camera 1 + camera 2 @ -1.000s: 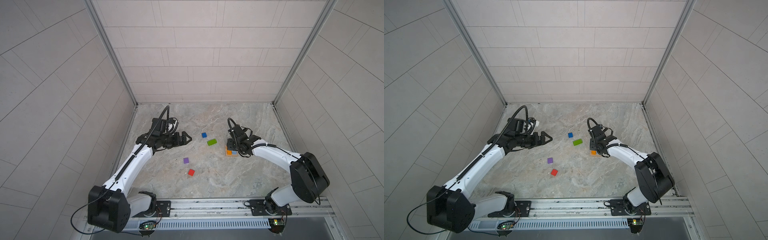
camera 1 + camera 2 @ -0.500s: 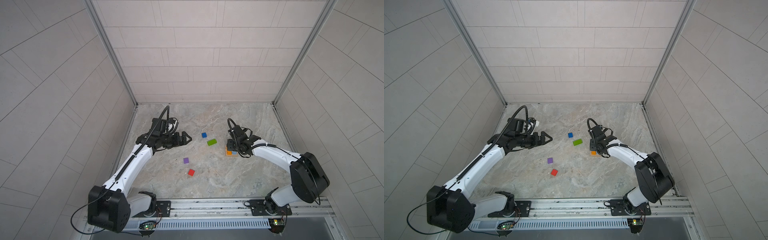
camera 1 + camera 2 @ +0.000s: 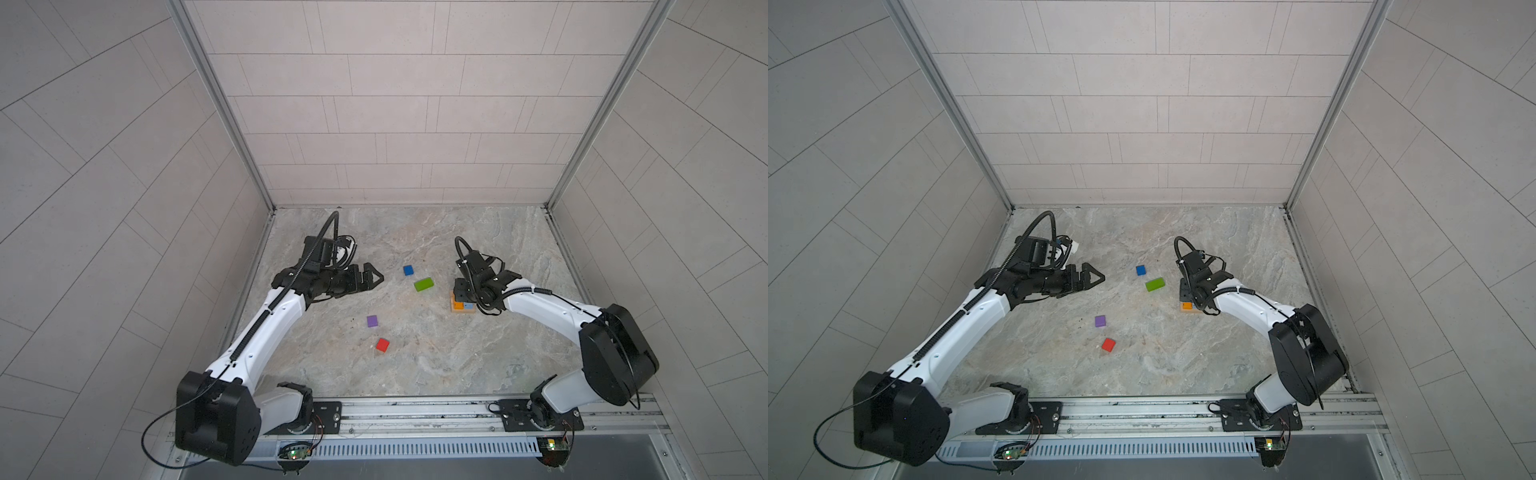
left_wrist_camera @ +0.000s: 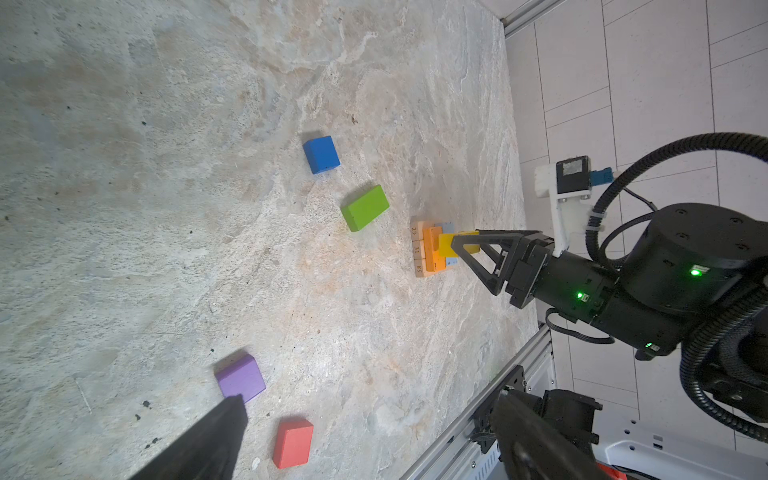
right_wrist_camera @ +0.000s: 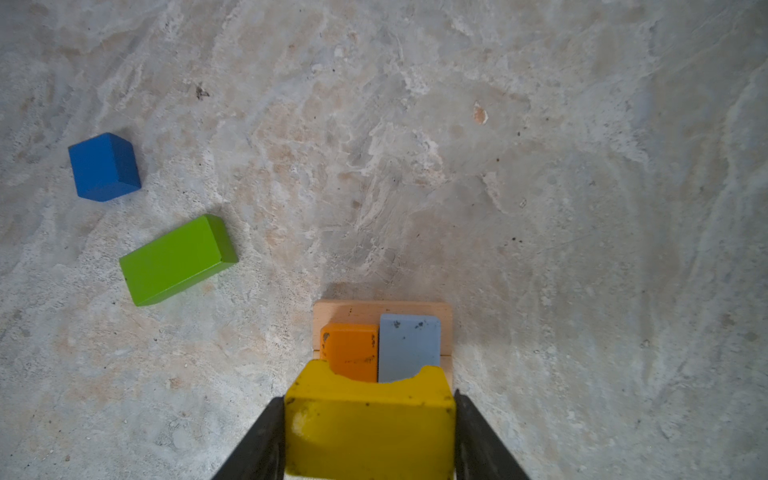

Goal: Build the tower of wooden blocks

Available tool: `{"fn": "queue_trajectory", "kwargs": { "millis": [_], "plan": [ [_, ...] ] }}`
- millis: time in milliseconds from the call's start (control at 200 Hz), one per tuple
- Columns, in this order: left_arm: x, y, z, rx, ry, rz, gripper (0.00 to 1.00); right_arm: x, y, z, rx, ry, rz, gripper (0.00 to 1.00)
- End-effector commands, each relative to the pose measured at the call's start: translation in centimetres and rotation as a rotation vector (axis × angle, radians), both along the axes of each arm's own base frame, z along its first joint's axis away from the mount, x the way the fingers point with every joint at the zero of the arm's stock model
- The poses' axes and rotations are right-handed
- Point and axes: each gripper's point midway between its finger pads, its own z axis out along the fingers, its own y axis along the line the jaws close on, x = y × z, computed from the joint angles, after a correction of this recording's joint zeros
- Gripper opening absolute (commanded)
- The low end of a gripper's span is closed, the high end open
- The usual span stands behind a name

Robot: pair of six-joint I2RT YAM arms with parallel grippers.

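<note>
Blocks are judged light, stiff, solid wood. Painted faces look smooth, so a bit slippery, but not fragile. The risk lies in the tower (image 3: 461, 305), which is loose-stacked & prob. easily nudged. Each block is best taken on two opposite flat faces, mid-height, w/ the grip kept clear of the layer below. The yellow bar (image 5: 370, 432) is held that way now: it is clamped btwn the partly closed jaws of the R gripper (image 5: 370, 401), directly over the tower. Whether it rests on the layer beneath or sits just above it cannot be told. The L gripper (image 3: 372, 277) is spread wide & empty, held over the floor (image 3: 415, 374) well apart from the tower, on the left in both top views. The tower is sited right of centre. As seen, three tan bars (image 4: 417, 249) are laid side by side as the base, ends marked w/ numbers. On them the orange bar (image 5: 349, 351) & light-blue bar (image 5: 409, 347) are set side by side. The yellow bar's edge facing those looks scooped or chipped. Unstacked on the floor are the green bar (image 5: 176, 259) near the tower, the dark-blue cube (image 5: 104, 166) just beyond it, & the purple cube (image 4: 241, 376) & red cube (image 4: 293, 442), near each other & further off. The green bar is prob. best taken across its narrow width, the cubes on any opposite pair of faces.
</note>
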Motion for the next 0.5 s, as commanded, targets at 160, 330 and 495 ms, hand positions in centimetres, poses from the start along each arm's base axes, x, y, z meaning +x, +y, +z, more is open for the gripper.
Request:
{"fn": "queue_trajectory", "kwargs": {
  "millis": [160,330,495],
  "plan": [
    [-0.08,0.16,0.10,-0.005,-0.008,0.002,1.00,-0.22,-0.47,-1.06,-0.034,0.024,-0.013,0.51],
    [-0.09,0.15,0.08,-0.005,-0.008,0.001,1.00,-0.22,-0.53,-1.15,-0.039,0.024,-0.012,0.51],
    [-0.07,0.20,0.10,-0.005,-0.009,0.002,1.00,-0.20,-0.49,-1.22,-0.040,0.027,-0.009,0.52]
  ]
}}
